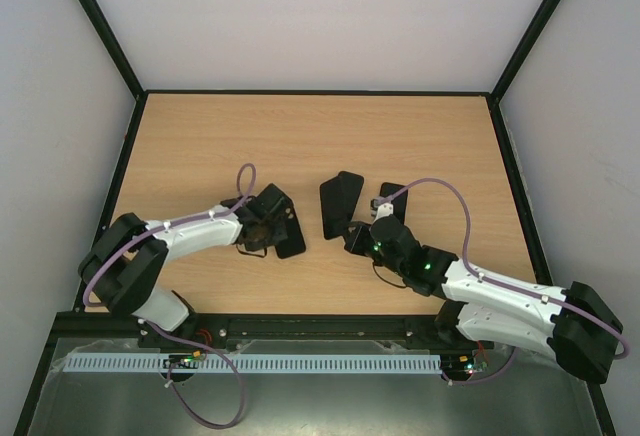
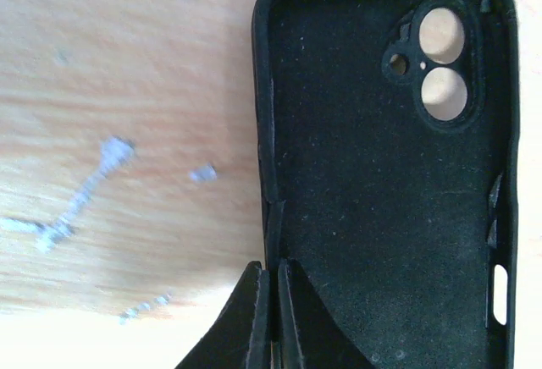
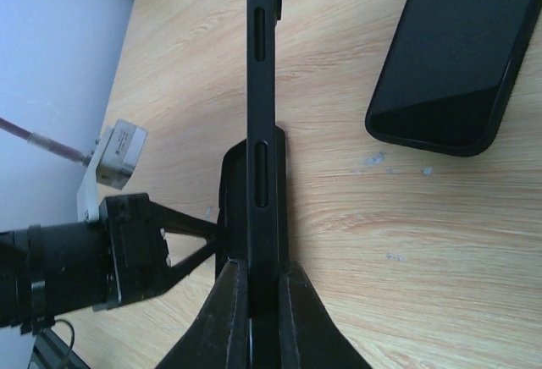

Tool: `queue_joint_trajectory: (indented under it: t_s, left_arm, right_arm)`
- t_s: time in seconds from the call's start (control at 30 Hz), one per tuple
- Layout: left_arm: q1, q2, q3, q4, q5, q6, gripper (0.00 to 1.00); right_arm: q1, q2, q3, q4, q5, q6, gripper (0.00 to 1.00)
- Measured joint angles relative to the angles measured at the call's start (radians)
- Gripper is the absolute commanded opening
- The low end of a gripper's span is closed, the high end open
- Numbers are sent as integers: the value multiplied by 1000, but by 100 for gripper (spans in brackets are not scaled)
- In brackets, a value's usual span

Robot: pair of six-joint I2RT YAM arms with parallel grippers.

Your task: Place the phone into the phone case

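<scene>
The black phone case [image 2: 373, 200] lies open side up on the table, its two camera holes at the far end. My left gripper [image 2: 273, 267] is shut on the case's left side wall; in the top view the gripper [image 1: 262, 224] sits at the case's [image 1: 288, 238] left edge. My right gripper [image 3: 261, 267] is shut on the black phone [image 3: 261, 90], held edge-on and tilted up above the table. In the top view the phone [image 1: 340, 204] stands just right of the case, with the right gripper [image 1: 358, 231] at its near end.
A second flat black slab, a phone or case, [image 3: 449, 56] lies on the wood to the right of the held phone, partly behind the right arm in the top view [image 1: 392, 201]. Black frame posts and white walls surround the wooden table [image 1: 200, 146].
</scene>
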Motion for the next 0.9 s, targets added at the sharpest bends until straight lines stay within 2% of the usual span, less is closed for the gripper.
queue_joint_trajectory:
  t_s: [0.1,0.33,0.47,0.63,0.73,0.9]
  left_arm:
    - [-42,0,-21,20,14,-33,5]
    - [-55,-24,-56,68,41,-73,34]
    - [-44,-69,-73,86,48,-68,55]
    - [9,-154,-117,145,79,-32,72]
    - [47,-220,-169,203,106,-3,76]
    - [119,-332,-291,327,183,25,77]
  right_arm:
    - [0,8,-5,2,-6,6,2]
    - [0,49,-10,37,-42,14,2]
    - [0,92,-12,78,-76,21,2]
    - [0,163,-14,148,-135,26,2]
    - [0,218,-14,203,-175,33,2]
    - [0,308,-14,279,-230,49,2]
